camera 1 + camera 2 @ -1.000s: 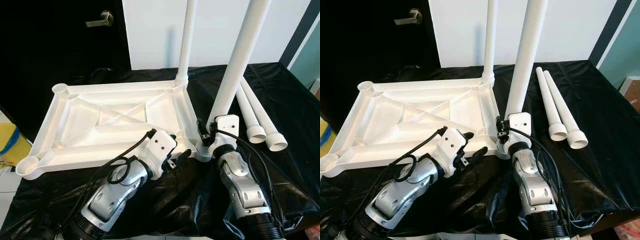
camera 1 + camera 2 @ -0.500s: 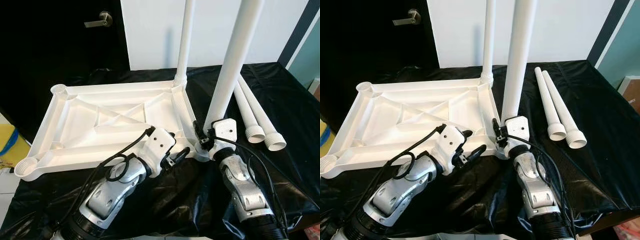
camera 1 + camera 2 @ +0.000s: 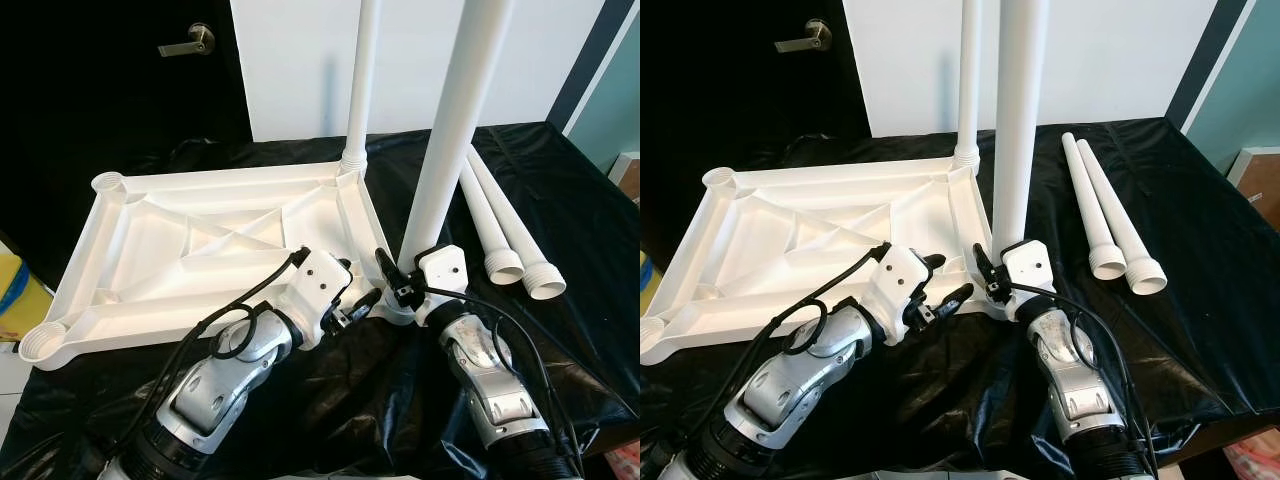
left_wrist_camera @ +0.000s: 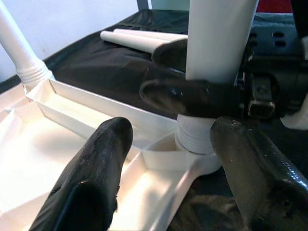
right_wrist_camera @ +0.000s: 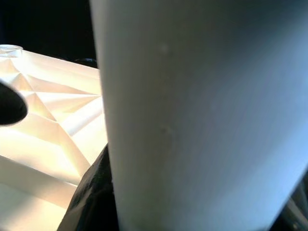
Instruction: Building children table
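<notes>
A white plastic tabletop (image 3: 90, 262) lies upside down on a black cloth. One white leg (image 3: 360, 90) stands screwed into its far right corner. My right gripper (image 3: 408, 282) is shut on a second leg (image 3: 455, 130) just above its threaded end, holding it nearly upright in the near right corner socket (image 4: 195, 144). My left gripper (image 3: 358, 288) is open at that same corner, its fingers (image 4: 96, 168) either side of the rim and just short of the leg. Two spare legs (image 3: 505, 225) lie side by side on the cloth at the right.
The black cloth (image 3: 585, 215) covers the whole work surface and bunches up under my arms. Open corner sockets (image 3: 40, 345) sit at the tabletop's left end. Behind are a dark door with a handle (image 3: 190, 40) and a white wall.
The held leg has swung from leaning right to nearly upright over the near right corner socket. My left gripper has crept closer to that corner. The camera shifted slightly.
</notes>
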Tool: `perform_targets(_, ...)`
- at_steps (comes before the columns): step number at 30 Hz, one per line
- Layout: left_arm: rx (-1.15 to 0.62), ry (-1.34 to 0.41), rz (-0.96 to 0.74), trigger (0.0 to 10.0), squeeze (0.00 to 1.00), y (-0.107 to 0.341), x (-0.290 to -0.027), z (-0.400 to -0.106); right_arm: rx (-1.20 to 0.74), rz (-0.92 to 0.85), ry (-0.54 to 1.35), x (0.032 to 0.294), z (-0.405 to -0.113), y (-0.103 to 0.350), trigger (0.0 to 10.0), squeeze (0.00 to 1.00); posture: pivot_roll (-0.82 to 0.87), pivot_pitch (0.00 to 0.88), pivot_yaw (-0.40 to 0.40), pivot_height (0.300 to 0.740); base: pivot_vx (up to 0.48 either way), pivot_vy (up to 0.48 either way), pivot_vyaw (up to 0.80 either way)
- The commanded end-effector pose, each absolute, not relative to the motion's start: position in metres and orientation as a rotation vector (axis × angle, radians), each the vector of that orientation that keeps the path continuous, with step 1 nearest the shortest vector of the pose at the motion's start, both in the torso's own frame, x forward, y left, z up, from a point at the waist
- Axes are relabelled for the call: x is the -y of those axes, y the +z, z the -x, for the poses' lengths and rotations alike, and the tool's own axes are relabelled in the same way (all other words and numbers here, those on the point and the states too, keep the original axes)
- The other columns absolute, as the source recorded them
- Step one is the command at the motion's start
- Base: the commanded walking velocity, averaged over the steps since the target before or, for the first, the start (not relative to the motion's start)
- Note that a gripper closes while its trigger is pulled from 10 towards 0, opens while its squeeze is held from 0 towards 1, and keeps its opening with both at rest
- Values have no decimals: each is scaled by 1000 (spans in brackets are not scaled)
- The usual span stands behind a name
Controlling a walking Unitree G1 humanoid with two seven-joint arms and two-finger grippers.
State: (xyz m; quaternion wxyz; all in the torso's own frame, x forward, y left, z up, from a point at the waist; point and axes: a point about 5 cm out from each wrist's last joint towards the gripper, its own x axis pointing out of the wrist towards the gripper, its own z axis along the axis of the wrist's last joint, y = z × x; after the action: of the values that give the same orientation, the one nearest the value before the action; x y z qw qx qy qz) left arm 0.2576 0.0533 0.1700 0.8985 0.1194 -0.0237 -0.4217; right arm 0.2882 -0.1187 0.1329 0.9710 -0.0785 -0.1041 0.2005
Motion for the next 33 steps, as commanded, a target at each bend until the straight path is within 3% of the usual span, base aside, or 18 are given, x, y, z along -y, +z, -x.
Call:
perform_targets(1,36,-984,-259,10000,0,172,-51,-254,105,168,485,109,-283,110,10000,0,-25,38,11,740,0,0,0)
perform_targets(11,46,-981,-261,10000,0,173,-51,-254,-2,1,426,117,-291,105,10000,0,-21,36,6,740,0,0,0)
perform_targets(31,49,-985,-259,10000,0,175,-51,-252,-79,-88,344,124,-295,100,10000,0,-20,45,8,740,0,0,0)
perform_targets(33,48,-986,-258,10000,0,175,-51,-252,-48,-117,245,121,-296,104,10000,0,-20,48,8,740,0,0,0)
